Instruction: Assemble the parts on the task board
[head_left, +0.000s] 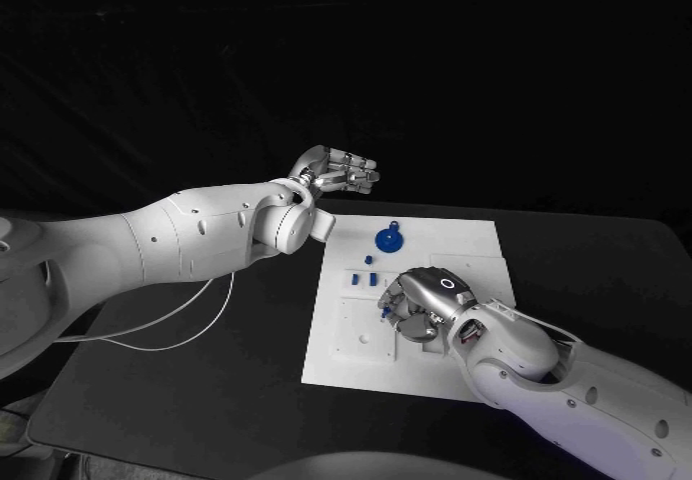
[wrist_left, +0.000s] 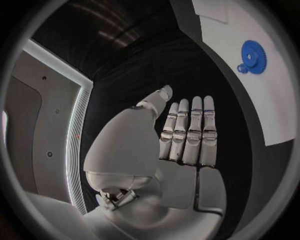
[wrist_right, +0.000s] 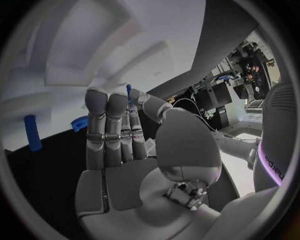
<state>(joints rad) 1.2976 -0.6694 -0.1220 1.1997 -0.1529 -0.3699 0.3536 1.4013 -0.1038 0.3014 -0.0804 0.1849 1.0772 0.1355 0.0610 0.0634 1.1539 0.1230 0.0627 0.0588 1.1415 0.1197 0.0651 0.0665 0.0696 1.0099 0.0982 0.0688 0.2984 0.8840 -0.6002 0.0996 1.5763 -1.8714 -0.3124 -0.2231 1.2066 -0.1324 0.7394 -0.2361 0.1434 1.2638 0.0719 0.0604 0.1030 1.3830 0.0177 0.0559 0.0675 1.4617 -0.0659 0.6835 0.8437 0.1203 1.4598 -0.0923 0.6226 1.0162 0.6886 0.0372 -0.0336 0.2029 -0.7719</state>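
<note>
the robot's right hand (head_left: 423, 305) is hovering low over the middle of the white rectangular task board (head_left: 469, 240), its silver fingers (wrist_right: 106, 125) pressed together and pinching a thin blue pin (wrist_right: 129, 92) at their tips against the thumb. the left hand (head_left: 335, 172) is hanging beyond the board's far-left corner, over the black table (head_left: 202, 390), fingers straight and side by side in the left wrist view, holding nothing. a round blue plastic gear (head_left: 388, 240) is lying flat on the far half of the board, and several small blue pegs (head_left: 362, 272) are sitting between the gear and the right hand. the pin looks barely caught at the fingertips, so it could tilt or slip free as the hand is lowering it; a skewed pin would probably jam at its hole, and the hand's own bulk is hiding that spot from the head camera.
</note>
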